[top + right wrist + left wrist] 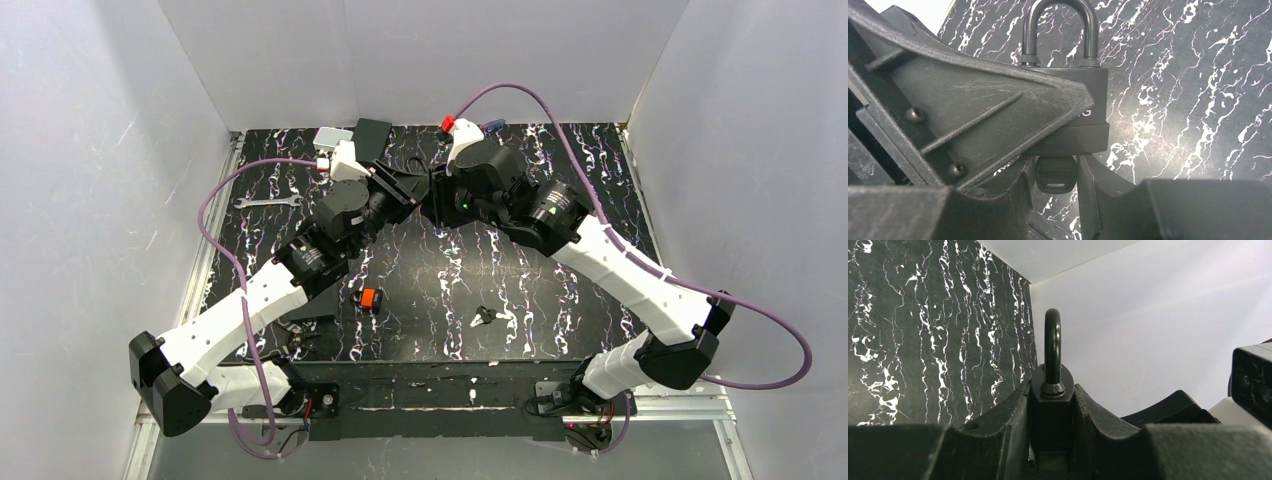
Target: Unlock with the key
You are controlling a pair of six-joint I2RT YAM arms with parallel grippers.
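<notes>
The black padlock (1090,117) is held off the table, clamped in my left gripper (1052,392), whose fingers (973,105) grip its body. Its shackle (1052,340) stands up with both legs seated in the body. The key's dark head (1055,174) sticks out of the padlock's underside, and its blade is hidden inside. My right gripper (1055,177) is shut on that head. In the top view the two grippers (430,195) meet at the back middle of the table, and the padlock and key are hidden between them.
A small orange-bodied block (368,298) and a second small dark-headed key (485,317) lie near the front. A silver wrench (268,201) lies at the left. A grey box (328,137), a black box (371,131) and a blue-handled tool (447,123) sit along the back edge.
</notes>
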